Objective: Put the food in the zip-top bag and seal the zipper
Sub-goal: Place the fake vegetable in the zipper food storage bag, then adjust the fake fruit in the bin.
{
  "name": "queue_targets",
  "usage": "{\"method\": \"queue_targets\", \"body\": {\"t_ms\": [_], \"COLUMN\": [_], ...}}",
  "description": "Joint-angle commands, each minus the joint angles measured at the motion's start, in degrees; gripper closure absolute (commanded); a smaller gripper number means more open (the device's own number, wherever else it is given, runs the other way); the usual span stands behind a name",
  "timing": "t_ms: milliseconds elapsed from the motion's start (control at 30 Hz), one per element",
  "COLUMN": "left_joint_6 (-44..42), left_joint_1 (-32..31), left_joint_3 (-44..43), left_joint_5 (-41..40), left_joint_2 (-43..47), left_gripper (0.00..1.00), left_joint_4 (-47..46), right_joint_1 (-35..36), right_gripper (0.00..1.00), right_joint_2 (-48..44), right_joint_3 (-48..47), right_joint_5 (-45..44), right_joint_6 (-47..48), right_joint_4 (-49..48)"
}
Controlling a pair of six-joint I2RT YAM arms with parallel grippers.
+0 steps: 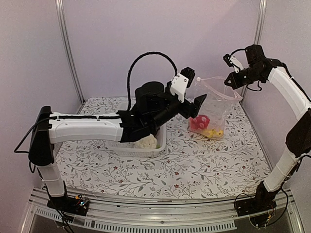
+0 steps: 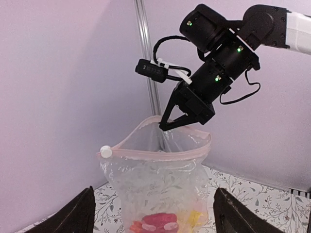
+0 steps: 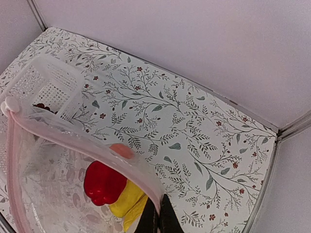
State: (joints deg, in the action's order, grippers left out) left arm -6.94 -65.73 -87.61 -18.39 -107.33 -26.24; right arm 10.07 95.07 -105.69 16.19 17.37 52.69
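Note:
The clear zip-top bag [image 1: 217,103] hangs upright at the back right, mouth open. My right gripper [image 1: 232,80] is shut on its upper rim, seen from the left wrist too as the right gripper [image 2: 183,122]. The pinkish zipper [image 2: 160,154] bows open, with a white slider [image 2: 105,151] at one end. Red and yellow food [image 1: 206,126] lies at the bag's bottom: a red piece [image 3: 102,183] and a yellow piece [image 3: 127,204]. A white cauliflower [image 1: 146,142] sits in the basket. My left gripper [image 1: 194,91] is open beside the bag, nothing between its fingers [image 2: 77,216].
The white slotted basket [image 1: 162,137] stands left of the bag, under the left arm. Purple walls and metal corner posts [image 1: 68,48] close in the floral tabletop [image 1: 194,165]. In the right wrist view the basket [image 3: 43,80] shows behind the bag's rim.

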Motion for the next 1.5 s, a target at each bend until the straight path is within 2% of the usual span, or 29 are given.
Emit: {"method": "queue_targets", "body": {"t_ms": [0,133,300,467,633,800,933,1200,1467], "left_joint_6": [0.55,6.42,17.82,25.16,30.39,31.39,31.35,32.17,31.99], "left_joint_1": [-0.07,1.23,4.61,9.74,16.60,22.21,26.93,31.51,32.75], "left_joint_3": [5.06,7.56,8.68,9.42,9.30,9.44,9.39,9.95,7.24], "left_joint_5": [-7.99,-10.69,-7.21,-2.29,3.69,6.37,11.63,17.18,22.58], "left_joint_2": [2.69,4.12,5.67,6.34,6.29,6.43,5.72,2.81,-3.57], "left_gripper": [0.17,0.17,0.20,0.25,0.31,0.34,0.42,0.46,0.49], "left_joint_4": [1.56,8.27,20.30,31.87,40.55,46.89,49.14,48.51,47.60], "right_joint_1": [-0.61,-0.58,-0.41,-0.44,-0.42,-0.40,-0.42,-0.41,-0.40], "right_gripper": [1.00,1.00,1.00,1.00,1.00,1.00,1.00,1.00,1.00], "right_joint_2": [-0.62,-2.86,-7.48,-9.89,-11.15,-13.60,-14.79,-15.69,-16.21], "right_joint_3": [-1.14,5.31,15.53,21.57,24.46,26.32,25.88,25.71,25.71], "right_joint_5": [-3.97,3.01,11.15,15.51,17.44,19.85,19.59,19.50,19.67], "right_joint_6": [0.30,0.11,1.19,1.19,1.65,2.86,3.09,2.58,2.37], "right_joint_4": [-2.29,-3.71,-7.68,-10.63,-11.90,-13.00,-12.32,-11.83,-11.55]}}
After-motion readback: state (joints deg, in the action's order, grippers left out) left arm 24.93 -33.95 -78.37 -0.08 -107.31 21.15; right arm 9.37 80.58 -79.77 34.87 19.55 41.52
